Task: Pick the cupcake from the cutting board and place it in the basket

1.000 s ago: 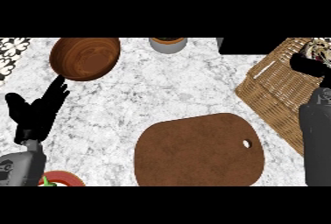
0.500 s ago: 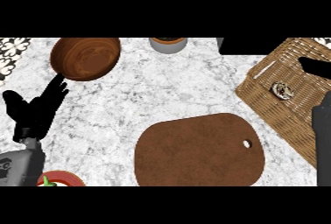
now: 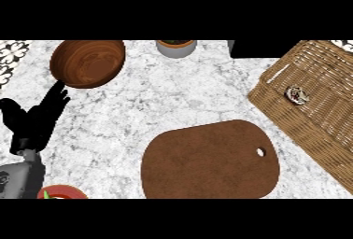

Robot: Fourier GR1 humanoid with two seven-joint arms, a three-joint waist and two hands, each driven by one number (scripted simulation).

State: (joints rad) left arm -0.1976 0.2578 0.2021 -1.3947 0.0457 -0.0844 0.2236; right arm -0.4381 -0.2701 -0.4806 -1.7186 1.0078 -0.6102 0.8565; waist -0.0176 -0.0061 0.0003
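The cupcake [image 3: 297, 94] lies inside the woven basket [image 3: 324, 126] at the right, seen from above as a small pale and dark round. The brown cutting board [image 3: 210, 163] sits low in the middle of the marble counter with nothing on it. My left hand [image 3: 34, 121] rests at the left edge, fingers straight and pointing up, open and holding nothing. My right hand and forearm do not show anywhere in the head view.
A wooden bowl [image 3: 88, 63] stands at the back left, just beyond my left fingertips. A grey pot [image 3: 176, 47] sits at the back middle. A red object with green [image 3: 60, 193] shows at the lower left edge. A dark block [image 3: 262, 48] lies behind the basket.
My right hand, which was over the basket, has pulled back out of view. The cupcake now lies uncovered in the basket. The left hand has barely moved.
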